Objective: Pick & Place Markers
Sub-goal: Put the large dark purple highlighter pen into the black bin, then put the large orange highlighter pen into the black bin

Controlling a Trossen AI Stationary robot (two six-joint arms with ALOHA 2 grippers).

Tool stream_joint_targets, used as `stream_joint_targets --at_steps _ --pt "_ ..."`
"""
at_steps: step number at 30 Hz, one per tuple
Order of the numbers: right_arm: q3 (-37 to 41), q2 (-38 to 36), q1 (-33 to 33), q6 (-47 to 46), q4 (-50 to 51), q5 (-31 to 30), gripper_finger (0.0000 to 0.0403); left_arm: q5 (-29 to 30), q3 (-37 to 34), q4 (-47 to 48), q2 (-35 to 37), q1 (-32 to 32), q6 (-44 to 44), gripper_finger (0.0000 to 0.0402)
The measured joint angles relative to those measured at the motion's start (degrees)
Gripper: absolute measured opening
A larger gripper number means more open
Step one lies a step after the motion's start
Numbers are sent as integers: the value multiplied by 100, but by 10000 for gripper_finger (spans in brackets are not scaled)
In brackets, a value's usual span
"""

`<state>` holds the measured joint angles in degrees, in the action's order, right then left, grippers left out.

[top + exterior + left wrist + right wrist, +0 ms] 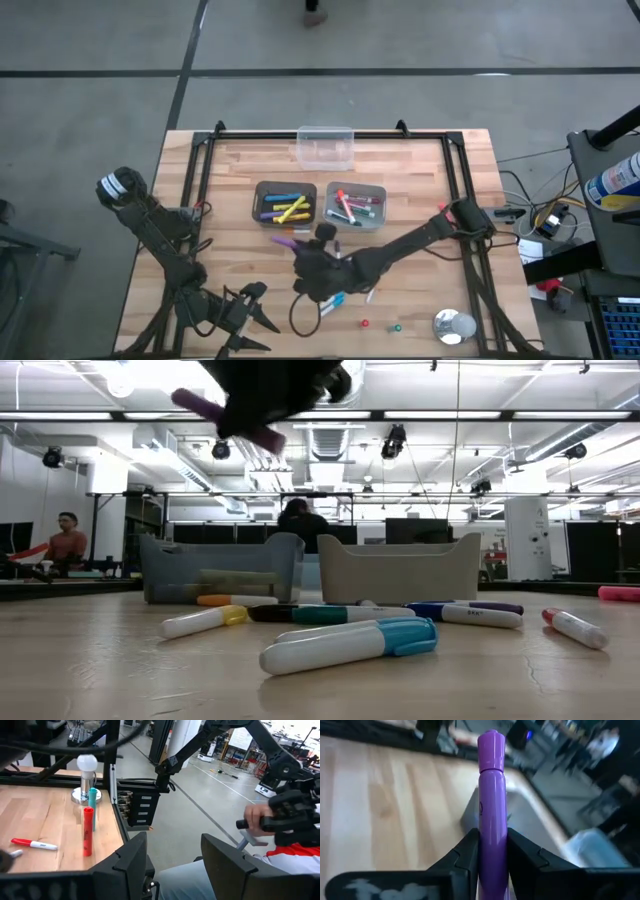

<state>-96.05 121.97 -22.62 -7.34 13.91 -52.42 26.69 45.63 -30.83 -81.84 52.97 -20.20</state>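
Observation:
My right gripper (492,840) is shut on a purple marker (284,240) and holds it above the table, just in front of two grey bins. The left bin (285,203) holds yellow and purple markers, the right bin (356,205) red and green ones. Loose markers lie flat on the wood below, among them a blue-capped one (350,643), a yellow one (205,620) and a red one (575,627). My left gripper (262,308) waits open near the front left, with nothing between its fingers (131,857). My right gripper pinches the purple marker's barrel (493,822) between its two fingers. The marker lies along the fingers, and its capped end (491,747) sticks out ahead of them. The arm reaches in from the table's right. The marker is lifted clear and tilted (225,418).
A clear box (325,147) stands at the far edge behind the bins. A white bulb on a silver base sits at the front right, with a red marker (365,323) and a green marker upright near it. A black frame (200,160) borders the table. People are in the room beyond.

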Motion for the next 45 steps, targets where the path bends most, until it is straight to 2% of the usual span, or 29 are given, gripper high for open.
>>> stream_joint_targets --at_steps 5,11,14,21,24,27,35,42,45 --pt "60 79 212 977 -869 -55 74 0 -2 2 0 0 -41 181" --pt "59 107 810 605 -943 241 74 -1 -2 2 0 0 -41 181" --pt "58 112 1167 101 -877 901 79 -1 -2 2 0 0 -41 181" --pt "4 112 2003 -1959 12 2622 79 -1 -2 2 0 0 -49 181" --pt "4 113 2234 -2674 276 3399 92 -1 -2 2 0 0 -51 181" --pt "2 132 2362 -3176 464 3931 115 -1 -2 0 0 0 -53 181" --pt "-153 143 2347 -2925 348 4149 176 -1 -2 2 0 0 -65 181" --pt "-808 0 1949 -1978 558 4329 177 -3 -2 26 0 0 -65 181" --pt "-1222 -68 1696 -1535 1052 4184 169 -2 -2 46 0 0 -65 181"
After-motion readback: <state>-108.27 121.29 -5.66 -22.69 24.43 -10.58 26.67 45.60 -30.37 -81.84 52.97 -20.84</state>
